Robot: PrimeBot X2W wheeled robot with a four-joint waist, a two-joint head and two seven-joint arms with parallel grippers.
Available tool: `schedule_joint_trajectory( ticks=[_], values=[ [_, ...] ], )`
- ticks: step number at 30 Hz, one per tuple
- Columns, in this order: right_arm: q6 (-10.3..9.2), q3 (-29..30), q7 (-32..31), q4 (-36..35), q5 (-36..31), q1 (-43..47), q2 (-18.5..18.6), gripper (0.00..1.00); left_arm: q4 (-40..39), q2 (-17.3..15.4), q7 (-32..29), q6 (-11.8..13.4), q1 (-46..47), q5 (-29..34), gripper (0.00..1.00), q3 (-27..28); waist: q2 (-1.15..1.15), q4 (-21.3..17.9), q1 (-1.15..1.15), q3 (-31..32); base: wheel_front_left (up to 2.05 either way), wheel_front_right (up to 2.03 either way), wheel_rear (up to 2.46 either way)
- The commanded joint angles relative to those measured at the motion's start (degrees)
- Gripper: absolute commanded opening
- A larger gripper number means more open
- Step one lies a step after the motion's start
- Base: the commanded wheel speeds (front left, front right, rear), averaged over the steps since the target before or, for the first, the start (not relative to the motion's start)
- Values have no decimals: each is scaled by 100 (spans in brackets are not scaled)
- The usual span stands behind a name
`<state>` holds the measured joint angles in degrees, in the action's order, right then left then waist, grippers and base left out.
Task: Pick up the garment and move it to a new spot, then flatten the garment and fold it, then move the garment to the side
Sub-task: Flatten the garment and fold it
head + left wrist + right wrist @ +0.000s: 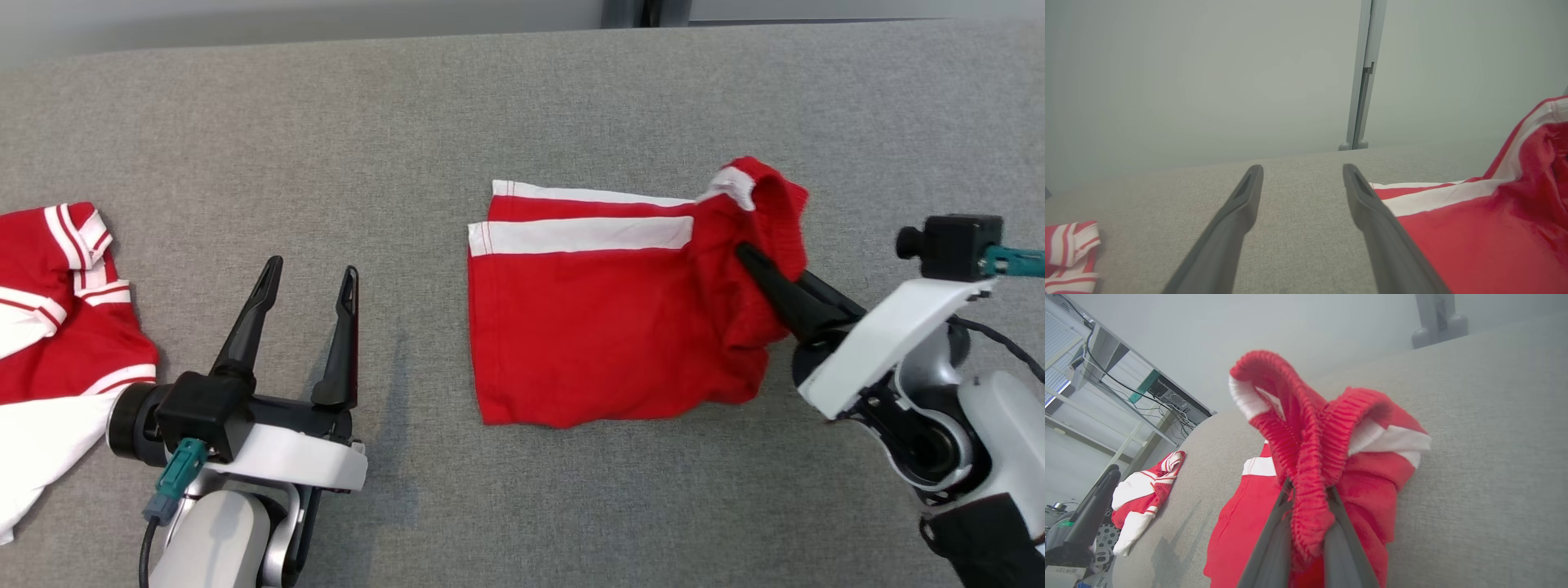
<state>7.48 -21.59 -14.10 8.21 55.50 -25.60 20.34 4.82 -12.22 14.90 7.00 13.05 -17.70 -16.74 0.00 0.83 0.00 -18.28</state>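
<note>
**Waistband pinched, shorts part-lifted**

Red fabric shorts with white side stripes [604,343] lie mid-table on the grey woven tabletop [408,122]. Right gripper [744,251] is clamped on the ribbed waistband [1306,428], which stands raised. Left gripper [313,273] is spread wide, holding nothing.

Risk: the bunched rib slips free, or the unpinned leg end drags and wrinkles.
</note>
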Motion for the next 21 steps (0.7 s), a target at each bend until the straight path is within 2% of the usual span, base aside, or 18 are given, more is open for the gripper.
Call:
schedule_joint_trajectory(
  ticks=[1,6,8,10,11,12,14,21],
  values=[
    [3,-113,-27,-74,-54,-141,-64,0,22,-23,27,-30,47,27,100,1,0,35,0,8,0,0,0],
    [3,-794,-133,92,-313,-614,-573,0,59,83,27,-75,74,31,100,-86,0,252,0,1,0,0,0],
    [3,-1195,-51,742,-541,-929,-879,0,104,204,27,-149,131,55,100,-165,0,482,0,-52,0,0,0],
    [3,-1427,85,1245,-673,-1123,-1001,0,132,306,27,-193,187,73,100,-191,0,622,0,-115,0,0,0],
    [3,-1471,155,1304,-694,-1165,-1028,27,131,321,27,-194,193,81,100,-187,0,636,0,-135,0,0,0],
    [3,-1562,307,1394,-712,-1221,-1091,100,132,345,28,-215,186,111,100,-165,0,643,0,-158,0,0,0],
    [3,-2034,703,1370,-778,-1296,-1227,100,170,404,28,-292,206,167,100,-132,0,572,0,-218,0,0,0],
    [3,-2577,1145,1369,-941,-1358,-1235,100,196,469,28,-345,300,239,100,-92,0,506,0,-269,0,0,0]
  ],
)
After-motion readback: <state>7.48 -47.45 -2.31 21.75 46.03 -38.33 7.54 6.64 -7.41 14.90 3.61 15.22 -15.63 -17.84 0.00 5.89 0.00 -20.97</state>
